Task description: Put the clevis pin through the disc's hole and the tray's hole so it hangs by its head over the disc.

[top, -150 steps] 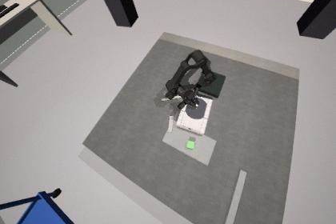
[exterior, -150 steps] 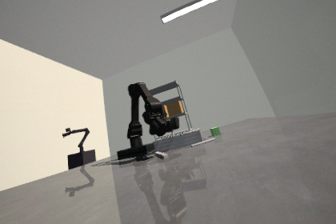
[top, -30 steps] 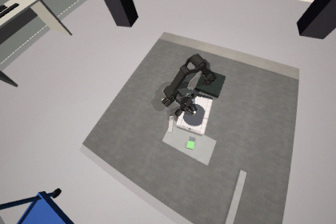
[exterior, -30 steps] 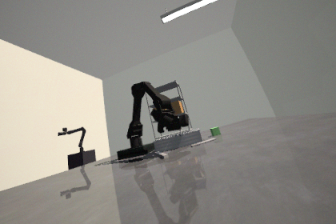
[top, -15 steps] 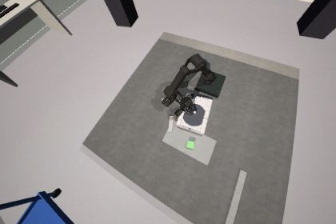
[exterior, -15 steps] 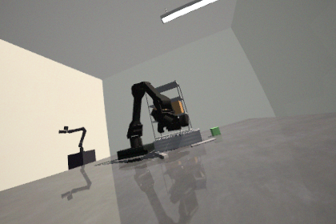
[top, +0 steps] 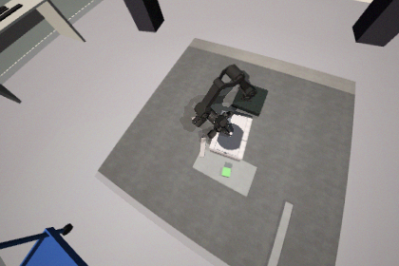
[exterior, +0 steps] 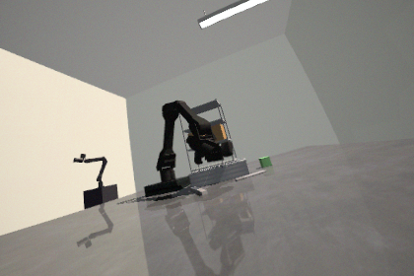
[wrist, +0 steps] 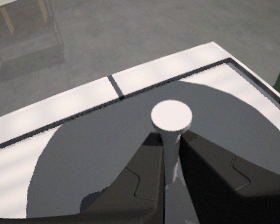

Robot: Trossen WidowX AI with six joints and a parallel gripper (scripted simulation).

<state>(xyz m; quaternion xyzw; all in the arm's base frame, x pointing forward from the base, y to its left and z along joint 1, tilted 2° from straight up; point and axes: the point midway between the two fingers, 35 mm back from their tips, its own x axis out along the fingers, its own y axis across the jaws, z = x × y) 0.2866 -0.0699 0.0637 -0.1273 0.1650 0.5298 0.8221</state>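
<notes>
The grey disc [top: 230,138] [wrist: 110,130] lies flat inside the rimmed tray [top: 241,122] [wrist: 65,102]; the tray also shows side-on in the exterior view [exterior: 217,174]. My gripper [wrist: 168,140] is over the disc, shut on the clevis pin [wrist: 171,116]. The pin is head up, its round pale head above the fingertips and its shank between them. The fingers and pin hide the disc's hole and the tray's pin hole, and I cannot tell whether the pin's lower end is in a hole.
A green block [top: 226,172] [exterior: 265,162] stands on a pale sheet [top: 244,178] beyond the tray. A small pale bar [top: 202,147] [exterior: 197,190] lies beside the tray. A long pale strip [top: 281,232] lies farther off. The arm's dark base plate [top: 258,104] is behind the tray.
</notes>
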